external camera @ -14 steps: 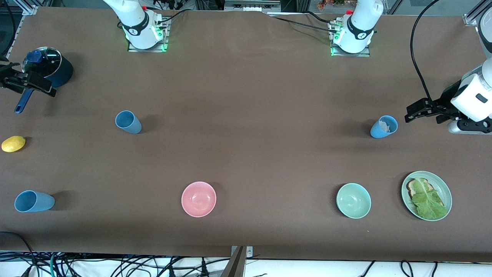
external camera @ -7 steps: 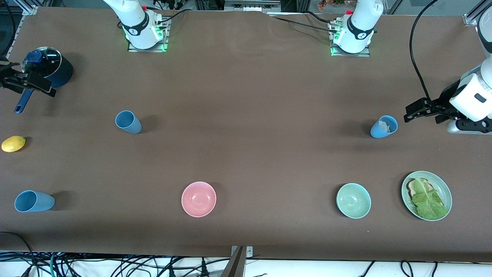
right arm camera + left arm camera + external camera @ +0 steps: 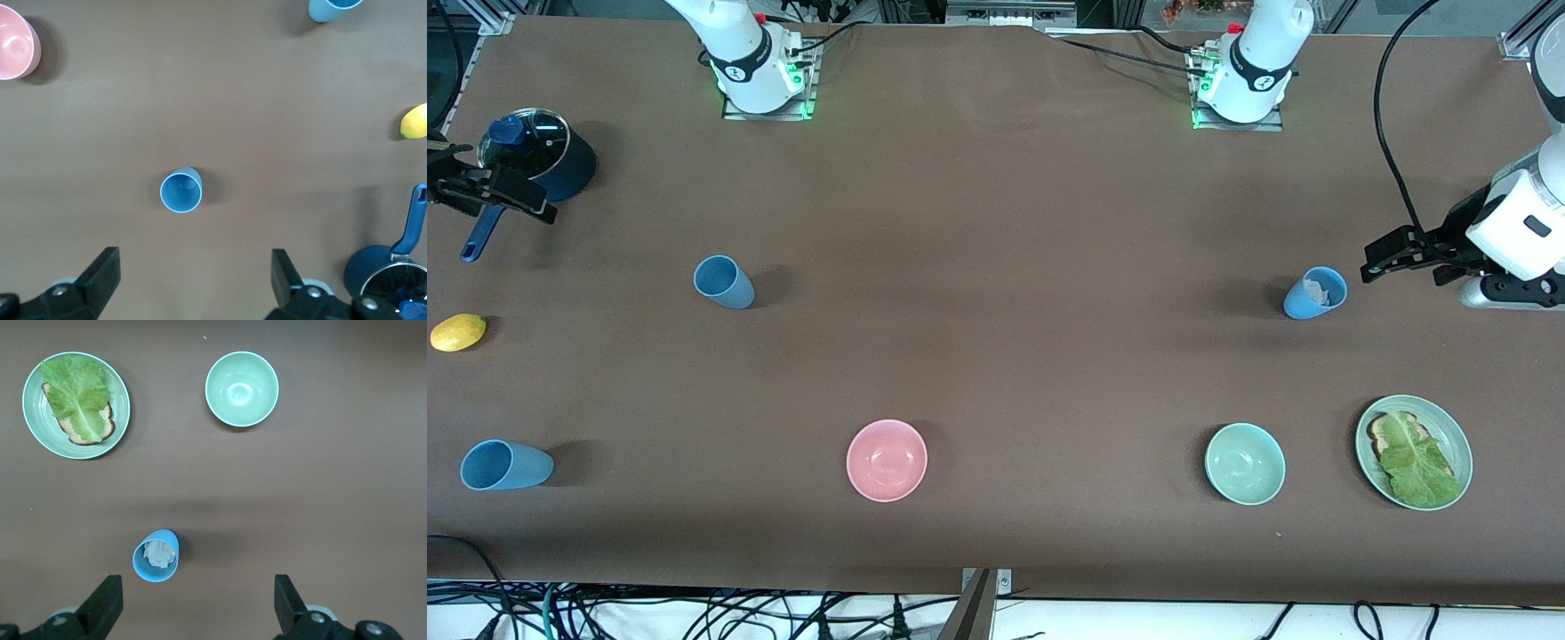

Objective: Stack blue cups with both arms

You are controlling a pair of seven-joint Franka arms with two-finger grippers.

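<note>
Fingers spread wide and empty, the left gripper [image 3: 1376, 258] hung beside an upright light-blue plastic cup [image 3: 1315, 293] with something pale crumpled inside. The right gripper [image 3: 534, 203], likewise wide, hung over a dark-blue long-handled pot [image 3: 543, 160]. Two more light-blue cups [image 3: 723, 282] [image 3: 505, 465] stood well apart toward the right arm's end.

Three light-blue cups stand upright, apart. The cup holding crumpled paper [image 3: 1315, 293] [image 3: 156, 555] sits just off the left gripper's fingertips [image 3: 107, 603]. The empty cup [image 3: 724, 282] [image 3: 181, 190] lies ahead of the right gripper's fingers [image 3: 103, 270]. The outermost cup [image 3: 505, 465] [image 3: 332, 9] is well apart from both.
</note>
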